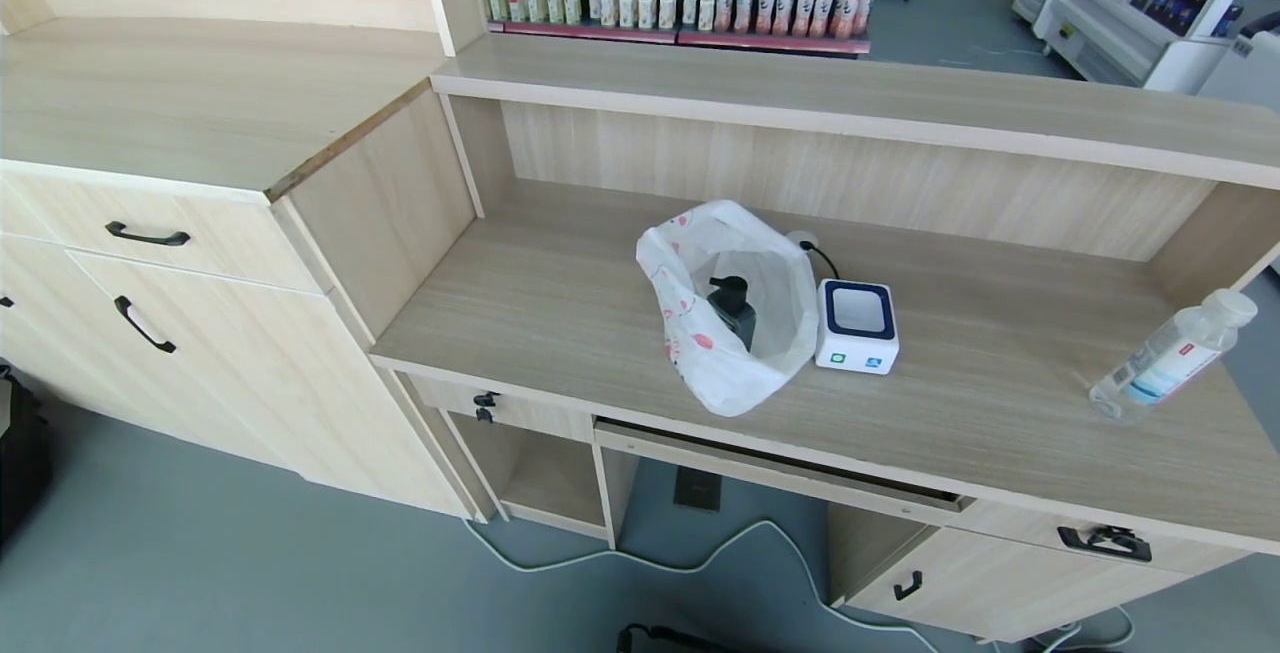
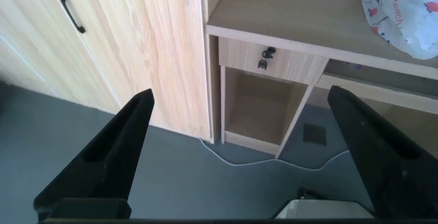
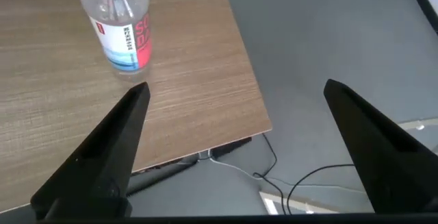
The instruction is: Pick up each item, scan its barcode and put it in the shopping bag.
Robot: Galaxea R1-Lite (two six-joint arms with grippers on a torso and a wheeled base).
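Wooden counter fills the alcove ahead, and I read it as a dial centred on the scanner, with twelve at the back panel. The shopping bag stands touching the scanner at nine, mouth open, with a dark pump bottle already inside. The scanner's cable leaves toward eleven. The water bottle stands well apart at about three, at the counter's far right end and near its front edge.

My right gripper hangs with its jaws wide apart and nothing between them, out over the floor just past that corner, with the water bottle in front of it. My left gripper is also spread and empty, low in front of the counter on the bag's side.

The water bottle is my next pick, I judge, and the right arm is the one to take it. I want to come in level over the counter and centre the jaws on the labelled middle, below the cap, where the body is stiffest. Clear thin plastic may flex or slip, so I'd close firmly but not crush it. Being close to the edge, it could be nudged off by a clumsy approach. I should also grip so the label's barcode can face the scanner's window.
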